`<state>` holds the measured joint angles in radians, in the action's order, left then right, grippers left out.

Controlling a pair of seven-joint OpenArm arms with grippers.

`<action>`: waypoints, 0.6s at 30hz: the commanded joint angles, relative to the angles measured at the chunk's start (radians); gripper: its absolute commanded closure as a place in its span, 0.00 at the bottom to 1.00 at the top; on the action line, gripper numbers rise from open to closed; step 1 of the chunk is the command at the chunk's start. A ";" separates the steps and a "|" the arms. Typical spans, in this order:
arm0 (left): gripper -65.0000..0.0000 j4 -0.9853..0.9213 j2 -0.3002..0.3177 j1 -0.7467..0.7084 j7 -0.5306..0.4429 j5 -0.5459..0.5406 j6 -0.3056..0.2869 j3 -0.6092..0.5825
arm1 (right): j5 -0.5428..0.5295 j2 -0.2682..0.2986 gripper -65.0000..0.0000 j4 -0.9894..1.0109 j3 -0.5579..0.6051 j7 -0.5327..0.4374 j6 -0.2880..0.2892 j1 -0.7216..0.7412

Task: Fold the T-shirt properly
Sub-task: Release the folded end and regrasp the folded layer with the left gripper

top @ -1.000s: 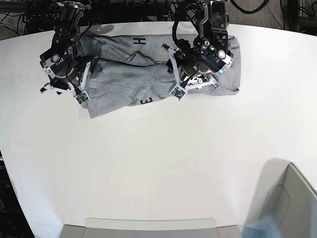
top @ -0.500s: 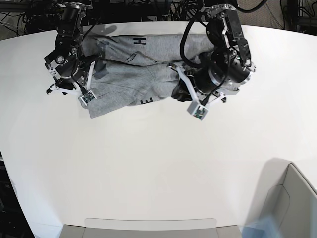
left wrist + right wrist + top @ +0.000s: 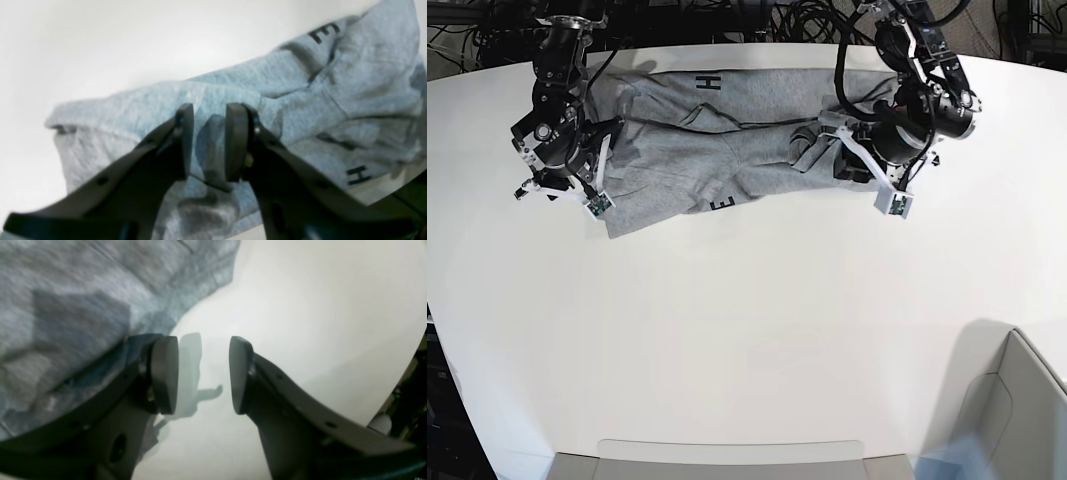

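Observation:
The heather-grey T-shirt (image 3: 727,150) lies crumpled along the table's far edge, with black letters H and E showing. It bunches up at its right part. My left arm (image 3: 902,125) hangs over the shirt's right end. In the left wrist view my left gripper (image 3: 209,113) is open by a narrow gap well above the T-shirt (image 3: 300,100), and its shadow falls on the cloth. My right arm (image 3: 557,140) is at the shirt's left end. My right gripper (image 3: 203,346) is open and empty over bare table, beside the T-shirt's edge (image 3: 100,283).
The white table (image 3: 747,320) runs toward the camera. A grey bin (image 3: 1017,400) stands at the front right corner. A grey tray edge (image 3: 727,455) lies along the front. Black cables (image 3: 757,20) hang behind the table's far edge.
My left arm has swung right, from the shirt's middle to its right end. The shirt's lower right corner lies as before. My right arm has hardly moved.

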<state>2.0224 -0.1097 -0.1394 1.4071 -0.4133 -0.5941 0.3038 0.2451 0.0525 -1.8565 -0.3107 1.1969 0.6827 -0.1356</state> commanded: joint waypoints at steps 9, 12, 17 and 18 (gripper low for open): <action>0.74 0.022 0.021 0.056 -0.011 -0.019 0.349 -0.058 | 0.006 0.014 0.61 -0.001 -0.005 -0.004 0.015 0.020; 0.79 0.022 0.048 0.057 -0.011 -0.019 0.532 -0.159 | 0.006 0.014 0.61 0.001 -0.005 -0.004 0.015 0.029; 0.80 0.022 0.067 0.051 -0.011 -0.019 0.837 -0.354 | 0.006 0.016 0.61 0.001 -0.003 -0.004 0.015 0.032; 0.80 0.022 0.069 0.050 -0.011 -0.019 0.894 -0.374 | 0.006 0.016 0.61 0.001 -0.003 -0.004 0.015 0.034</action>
<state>2.0262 -0.0422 -0.0971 1.3907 -0.4240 0.2882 -0.0731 0.2504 0.0605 -1.8393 -0.3138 1.1976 0.6827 -0.1165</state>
